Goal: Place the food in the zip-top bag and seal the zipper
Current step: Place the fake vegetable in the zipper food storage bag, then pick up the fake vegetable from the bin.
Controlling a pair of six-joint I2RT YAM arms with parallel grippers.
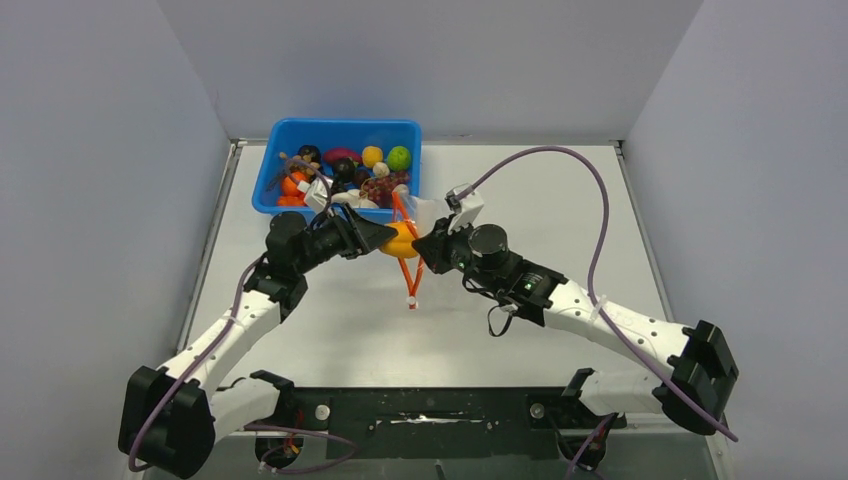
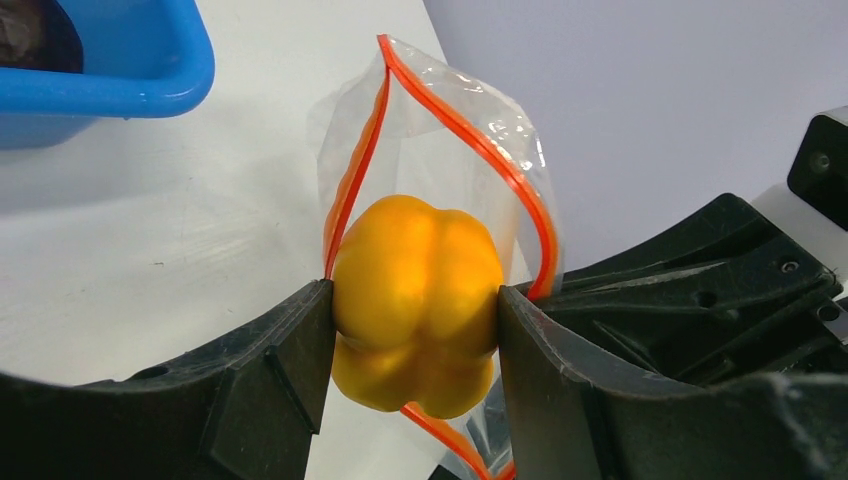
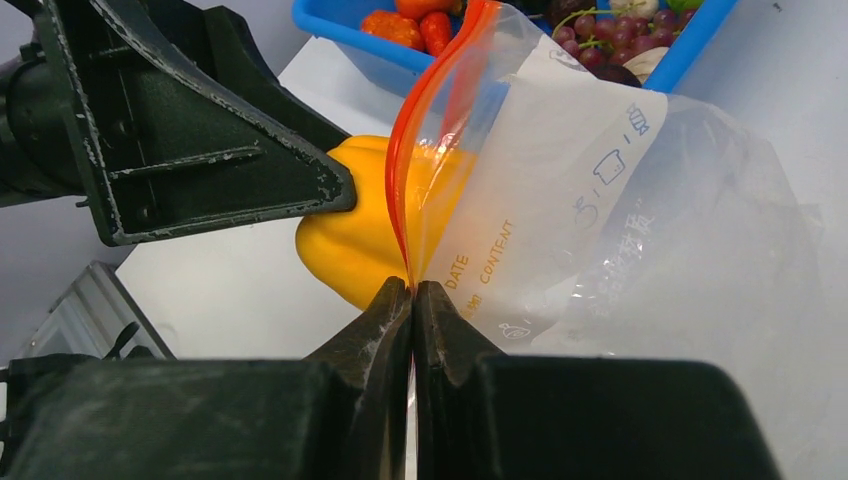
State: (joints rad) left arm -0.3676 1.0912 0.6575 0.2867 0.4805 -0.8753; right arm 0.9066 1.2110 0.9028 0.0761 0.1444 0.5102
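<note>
Yellow pepper (image 2: 415, 300): pinched on both sides by the left gripper (image 2: 415, 312), held off the table at the open mouth of the bag; in the right wrist view part of it shows through the clear wall.
Zip-top bag (image 3: 620, 200): hangs in the air between the two grippers, mouth facing 9 o'clock in the top view, towards the pepper (printed writing shows on its side).
Zipper (image 2: 480, 143): unsealed, its two red-orange strips spread into a loop around the pepper.
Right gripper (image 3: 412, 300): fingers pressed together on the bag's open edge, midway along one zipper strip, at 3 o'clock of the pepper in the top view.
Remaining food (image 1: 345, 165): piled in the blue bin (image 1: 268, 190), orange, green, yellow and dark pieces.
Blue bin: at 11 o'clock of the pepper, at the table's far edge.
Table (image 1: 330, 320): white, below both grippers.
</note>
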